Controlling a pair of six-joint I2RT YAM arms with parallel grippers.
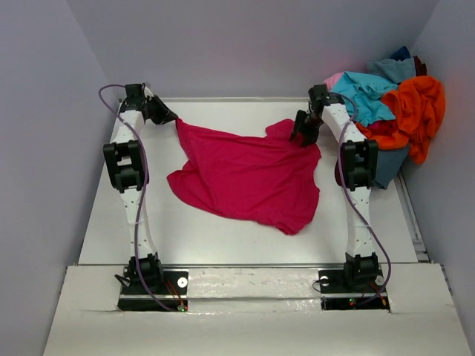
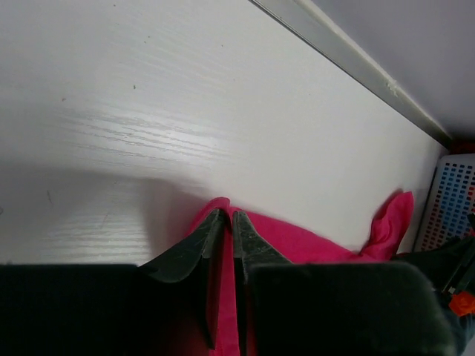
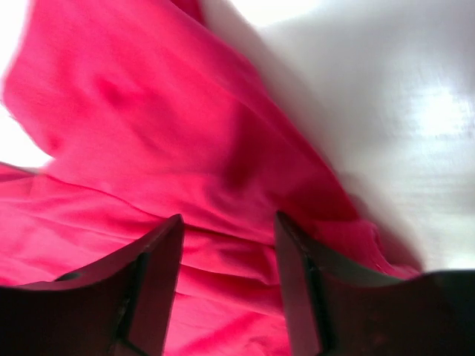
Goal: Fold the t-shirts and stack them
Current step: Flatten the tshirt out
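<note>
A crimson-magenta t-shirt [image 1: 249,176] lies spread and rumpled on the white table [image 1: 200,230]. My left gripper [image 1: 169,117] is shut on the shirt's far left corner; in the left wrist view [image 2: 225,215] the cloth [image 2: 312,241] is pinched between the jaws. My right gripper [image 1: 303,137] is open, low over the shirt's far right edge; in the right wrist view [image 3: 228,222] the jaws stand wide apart above folds of the same cloth [image 3: 148,133]. A pile of other t-shirts, orange [image 1: 417,111], turquoise [image 1: 365,95], pink [image 1: 334,78] and dark blue [image 1: 401,53], sits at the far right.
The pile rests in a basket [image 2: 453,193] at the table's far right corner. A metal rail [image 2: 349,55] edges the far side of the table. Grey walls close in left, back and right.
</note>
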